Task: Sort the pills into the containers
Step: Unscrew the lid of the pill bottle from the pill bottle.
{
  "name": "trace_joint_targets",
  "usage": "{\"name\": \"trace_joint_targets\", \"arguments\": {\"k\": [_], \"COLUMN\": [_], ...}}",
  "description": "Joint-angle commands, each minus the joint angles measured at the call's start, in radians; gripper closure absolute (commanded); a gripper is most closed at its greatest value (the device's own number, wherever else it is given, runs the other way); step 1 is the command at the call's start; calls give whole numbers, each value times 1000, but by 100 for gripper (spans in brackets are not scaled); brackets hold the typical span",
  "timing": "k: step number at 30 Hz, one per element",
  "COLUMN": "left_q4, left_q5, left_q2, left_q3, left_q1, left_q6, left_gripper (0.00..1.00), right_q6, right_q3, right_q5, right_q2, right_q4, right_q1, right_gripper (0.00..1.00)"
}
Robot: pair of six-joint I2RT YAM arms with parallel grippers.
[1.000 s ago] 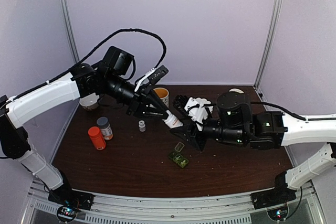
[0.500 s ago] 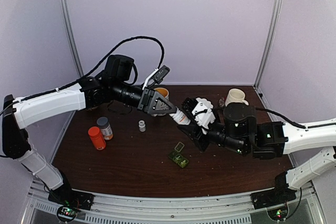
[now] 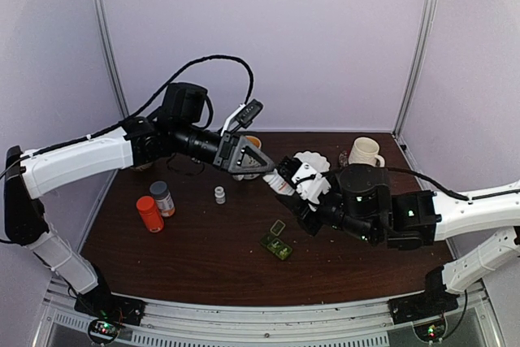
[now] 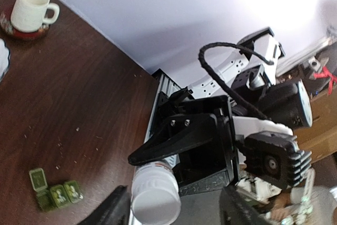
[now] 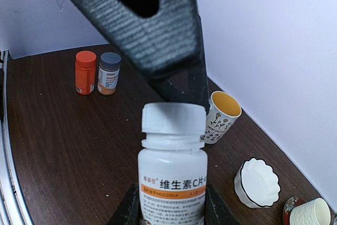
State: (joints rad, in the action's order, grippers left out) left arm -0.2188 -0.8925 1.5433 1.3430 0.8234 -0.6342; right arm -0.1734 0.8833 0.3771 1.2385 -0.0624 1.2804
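Right gripper (image 5: 172, 206) is clamped on the body of a white plastic pill bottle with a white screw cap (image 5: 172, 167) and holds it in the air, cap end toward the other arm. Left gripper (image 4: 176, 206) has its jaws apart, one either side of the cap. There is a gap at one finger, so it has no grip on it. The cap sits on the neck.

The small flat dark-green pill box (image 3: 277, 245) lies on the dark brown table (image 3: 203, 270), below and just in front of the right gripper. It has three compartments, and the end lid is flipped open.

Step, as I judge it, is uncapping. Pills are already visible in the box's two closed compartments. Next the left jaws need to close on the cap and twist while the right arm holds steady. Then the bottle gets tipped over the open compartment.

Room:
- The two wrists are nose to nose, tight between them, so any pull-off should go straight back along the bottle axis.
- A patterned paper cup with a yellow inside (image 5: 222, 117) is near, behind the left gripper.
- A white fluted dish (image 5: 257, 182) and a cream mug (image 3: 364, 152) sit at the back right.
- An orange bottle (image 3: 149, 213), a grey-capped bottle (image 3: 162, 198) and a tiny vial (image 3: 219, 194) are well apart on the left.
- The box sits back from the front edge, with bare tabletop to its left.
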Motion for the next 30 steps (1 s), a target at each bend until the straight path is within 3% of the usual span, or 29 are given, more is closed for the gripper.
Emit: {"name": "trace_joint_targets", "arguments": {"k": [1, 8, 21, 30], "left_q4": [-9, -9, 40, 211], "left_q5": [-3, 38, 241, 322], "left_q2": [-46, -95, -343, -483], "left_q3": [23, -27, -187, -321], "left_q1": [-6, -24, -52, -55], "left_q6": [70, 158, 425, 345], "left_gripper": [27, 2, 3, 2], "right_q6": [14, 43, 140, 173], "right_q3": [14, 2, -6, -33], "right_q5": [-20, -78, -190, -232], "right_q2": [1, -29, -63, -75], "right_q4": [15, -2, -41, -121], "right_q1": [1, -1, -35, -46], "right_gripper": [100, 100, 100, 100]}}
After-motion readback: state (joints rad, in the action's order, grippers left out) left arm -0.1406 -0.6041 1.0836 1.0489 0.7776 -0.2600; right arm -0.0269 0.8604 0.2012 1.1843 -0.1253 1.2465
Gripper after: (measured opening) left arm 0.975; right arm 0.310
